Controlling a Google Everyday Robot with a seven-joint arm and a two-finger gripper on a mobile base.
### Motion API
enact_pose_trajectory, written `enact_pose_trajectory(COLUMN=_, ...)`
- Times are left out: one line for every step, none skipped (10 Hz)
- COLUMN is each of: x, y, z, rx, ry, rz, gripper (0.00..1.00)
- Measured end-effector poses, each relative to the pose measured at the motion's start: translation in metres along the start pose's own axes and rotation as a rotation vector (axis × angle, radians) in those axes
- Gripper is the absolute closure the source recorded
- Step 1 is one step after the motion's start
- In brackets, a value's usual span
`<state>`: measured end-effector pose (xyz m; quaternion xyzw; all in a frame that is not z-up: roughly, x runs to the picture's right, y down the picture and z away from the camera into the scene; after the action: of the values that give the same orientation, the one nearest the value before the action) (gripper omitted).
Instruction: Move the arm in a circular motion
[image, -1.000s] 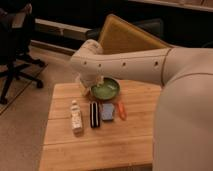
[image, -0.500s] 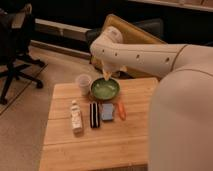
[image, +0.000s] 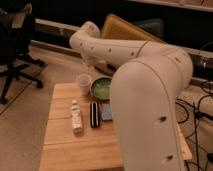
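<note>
The arm (image: 135, 75) fills the right side and reaches left over the far edge of the wooden counter (image: 65, 145). Its end effector (image: 89, 64) hangs above a clear cup (image: 83, 83). Beside the cup is a green bowl (image: 101, 88). Nearer lie a white bottle (image: 75, 116) and a dark flat pack (image: 94, 114).

This looks like an office or robotics lab: a black swivel office chair on castors (image: 17, 47) stands on pale carpeted floor (image: 22, 127), and dark cables (image: 200, 107) trail along the right. A light wooden slatted table (image: 62, 147) serves as a test bench. The large cream-white robot arm (image: 145, 90) reaches over it, its gripper (image: 89, 63) hanging above the table's far edge.
</note>
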<state>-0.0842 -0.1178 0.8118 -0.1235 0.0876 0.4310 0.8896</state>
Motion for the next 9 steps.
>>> enact_pose_trajectory(x=-0.011, y=0.029, z=0.001, rx=-0.040, ry=-0.015, rz=-0.053, gripper=0.35)
enact_pose_trajectory(x=-0.014, y=0.048, z=0.000, rx=-0.068, ry=-0.023, rz=-0.087, gripper=0.35)
enact_pose_trajectory(x=-0.011, y=0.086, z=-0.009, rx=-0.140, ry=-0.040, rz=-0.135, gripper=0.35)
enact_pose_trajectory(x=-0.004, y=0.110, z=-0.017, rx=-0.190, ry=-0.048, rz=-0.162, gripper=0.35)
enact_pose_trajectory(x=0.007, y=0.128, z=-0.025, rx=-0.232, ry=-0.051, rz=-0.181, gripper=0.35)
enact_pose_trajectory(x=0.026, y=0.144, z=-0.033, rx=-0.275, ry=-0.045, rz=-0.192, gripper=0.35)
enact_pose_trajectory(x=0.041, y=0.148, z=-0.037, rx=-0.290, ry=-0.031, rz=-0.187, gripper=0.35)
enact_pose_trajectory(x=0.055, y=0.141, z=-0.037, rx=-0.285, ry=-0.012, rz=-0.165, gripper=0.35)
enact_pose_trajectory(x=0.074, y=0.125, z=-0.035, rx=-0.263, ry=0.020, rz=-0.127, gripper=0.35)
